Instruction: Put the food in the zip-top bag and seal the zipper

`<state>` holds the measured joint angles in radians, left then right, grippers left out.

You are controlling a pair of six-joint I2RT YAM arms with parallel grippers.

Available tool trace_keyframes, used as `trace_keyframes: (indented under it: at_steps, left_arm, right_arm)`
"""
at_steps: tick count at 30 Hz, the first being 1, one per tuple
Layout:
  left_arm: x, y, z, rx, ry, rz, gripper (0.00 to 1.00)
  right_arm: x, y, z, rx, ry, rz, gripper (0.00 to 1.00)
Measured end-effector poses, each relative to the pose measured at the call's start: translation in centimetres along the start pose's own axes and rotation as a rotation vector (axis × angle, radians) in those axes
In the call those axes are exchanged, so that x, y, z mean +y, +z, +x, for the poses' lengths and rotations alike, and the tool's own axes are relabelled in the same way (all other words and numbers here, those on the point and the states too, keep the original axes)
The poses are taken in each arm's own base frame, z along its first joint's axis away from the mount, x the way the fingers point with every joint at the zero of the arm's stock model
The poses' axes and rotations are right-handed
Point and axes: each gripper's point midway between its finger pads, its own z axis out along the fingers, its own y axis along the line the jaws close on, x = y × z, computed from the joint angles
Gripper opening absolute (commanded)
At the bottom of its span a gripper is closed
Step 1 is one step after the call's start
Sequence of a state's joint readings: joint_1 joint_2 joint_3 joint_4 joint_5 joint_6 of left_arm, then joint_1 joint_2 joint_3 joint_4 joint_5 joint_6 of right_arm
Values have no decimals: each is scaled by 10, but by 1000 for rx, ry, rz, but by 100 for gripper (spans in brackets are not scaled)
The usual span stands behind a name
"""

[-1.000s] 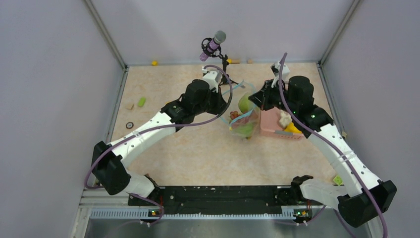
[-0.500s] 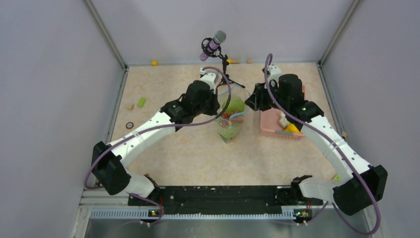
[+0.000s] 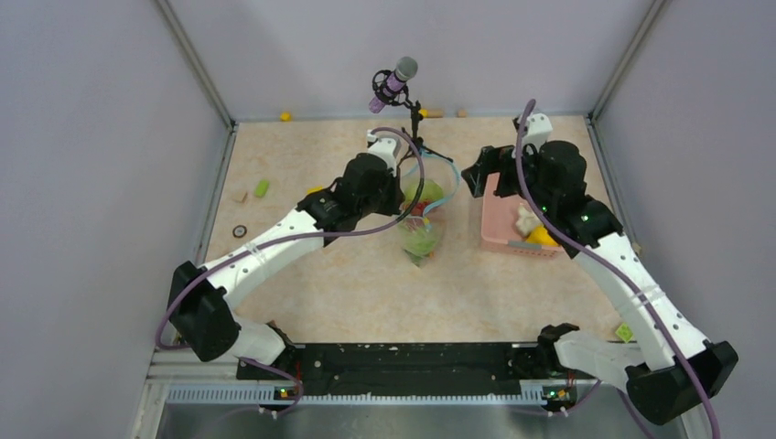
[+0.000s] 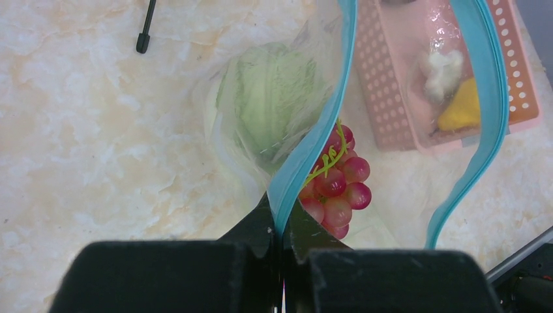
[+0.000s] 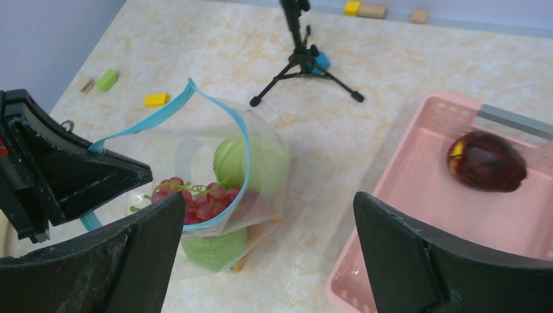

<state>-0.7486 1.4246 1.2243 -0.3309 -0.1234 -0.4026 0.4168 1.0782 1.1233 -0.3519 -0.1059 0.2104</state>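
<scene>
The zip-top bag [image 3: 423, 229] hangs open from my left gripper [image 4: 283, 225], which is shut on the light blue zipper [image 4: 305, 163] at one end of the mouth. Inside the bag lie a pale green cabbage [image 4: 270, 98], red grapes [image 4: 336, 189] and green leaves [image 5: 212, 251]. My right gripper [image 5: 269, 199] stands wide open between the bag and the pink basket [image 5: 417, 215], holding nothing. In the basket rest a dark red fruit [image 5: 486, 162], a white piece [image 4: 443, 68] and a yellow-orange piece [image 4: 463, 111].
A microphone on a black tripod [image 3: 393, 82] stands just behind the bag. Small loose bits lie at the left, among them a green one [image 3: 263, 187] and a yellow one [image 5: 155, 99]. Grey walls close in the table on three sides.
My right gripper has opened and let go of the bag's rim, drawing back toward the basket. The bag has swung left and now hangs from the left gripper alone.
</scene>
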Motion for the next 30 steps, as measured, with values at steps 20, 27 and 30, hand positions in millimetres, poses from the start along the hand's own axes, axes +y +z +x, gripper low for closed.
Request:
trace_keyframes:
  at_steps: [20, 27, 30]
  left_arm:
    - [-1, -3, 0, -19, -21, 11, 0]
    - [-2, -2, 1, -18, -24, 16, 0]
    - [-3, -2, 1, -17, -24, 23, 0]
  right_arm:
    - [-185, 14, 136, 363, 130, 734, 89]
    - [-202, 32, 181, 512, 119, 782, 80]
    - [-207, 38, 190, 538, 115, 794, 75]
